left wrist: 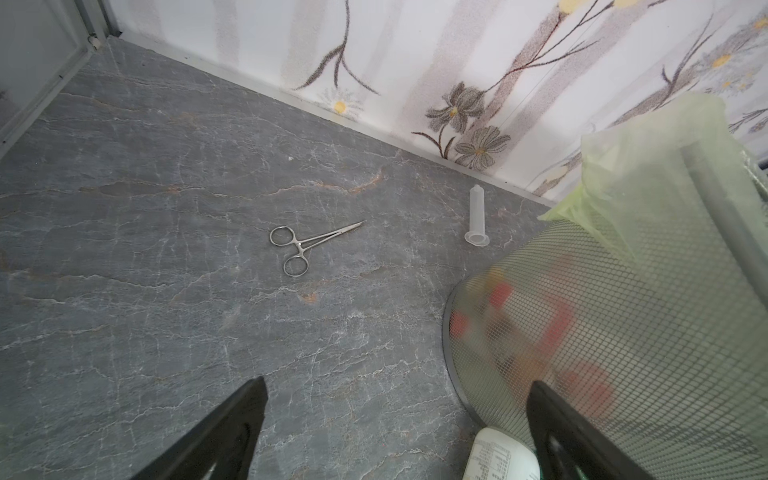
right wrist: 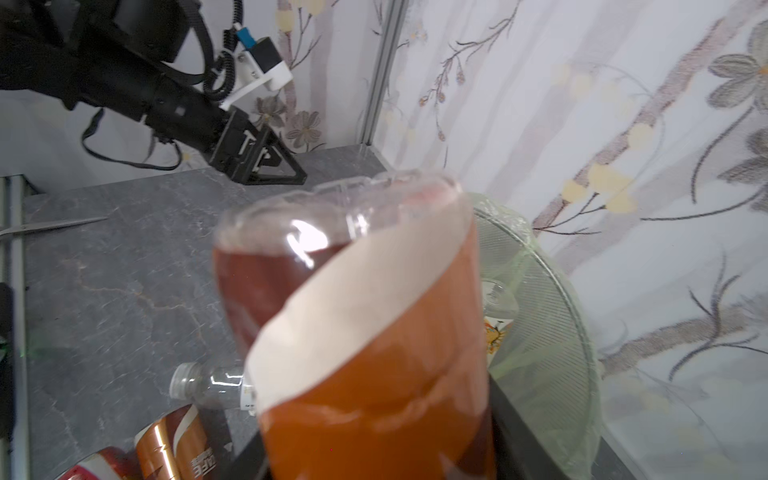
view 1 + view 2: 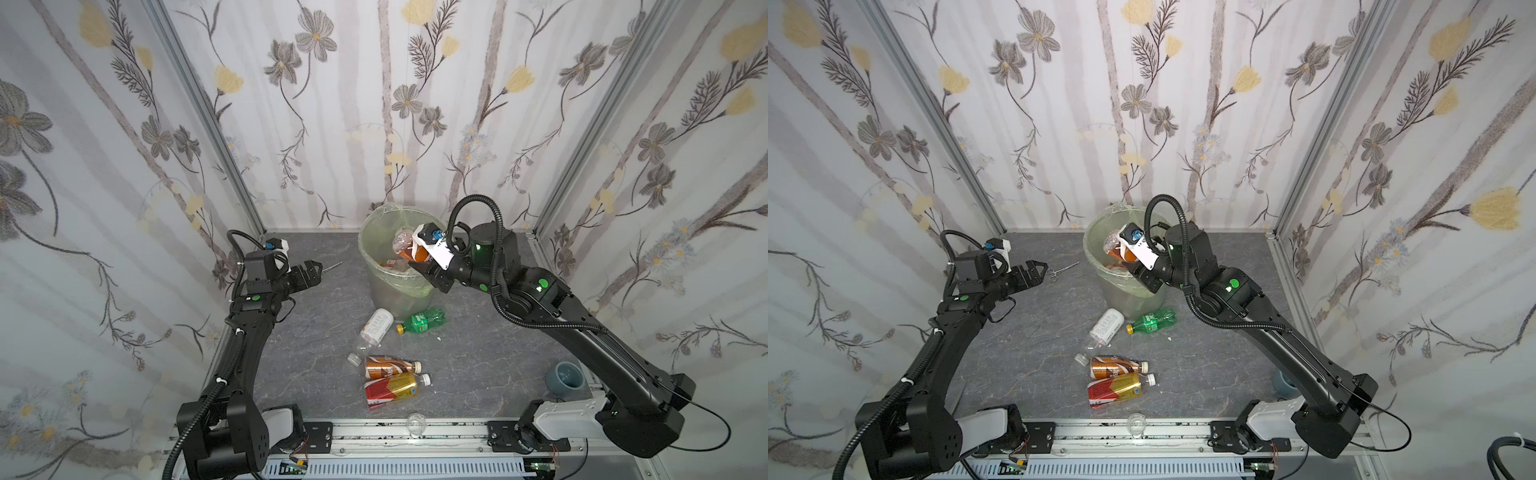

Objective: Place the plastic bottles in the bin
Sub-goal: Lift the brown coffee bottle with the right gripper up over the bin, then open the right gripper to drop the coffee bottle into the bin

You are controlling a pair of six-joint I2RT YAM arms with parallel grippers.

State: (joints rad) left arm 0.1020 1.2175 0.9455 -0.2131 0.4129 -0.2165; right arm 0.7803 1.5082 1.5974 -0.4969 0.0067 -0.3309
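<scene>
My right gripper (image 3: 420,268) (image 2: 374,449) is shut on a brown-orange bottle (image 3: 409,247) (image 2: 365,332), held tilted over the near rim of the pale green-lined bin (image 3: 388,291) (image 3: 1121,293). Other bottles lie inside the bin. On the table in front of it lie a clear white-labelled bottle (image 3: 374,330), a green one (image 3: 422,321), a brown-orange one (image 3: 388,366) and a red-gold one (image 3: 392,388). My left gripper (image 3: 313,268) (image 1: 395,415) hovers open and empty left of the bin (image 1: 623,332).
Metal forceps (image 1: 297,249) (image 3: 1061,270) and a clear syringe barrel (image 1: 476,216) lie by the back wall, left of the bin. A grey-blue cup (image 3: 565,376) sits at the right front. A small glass cup (image 3: 415,424) stands on the front rail.
</scene>
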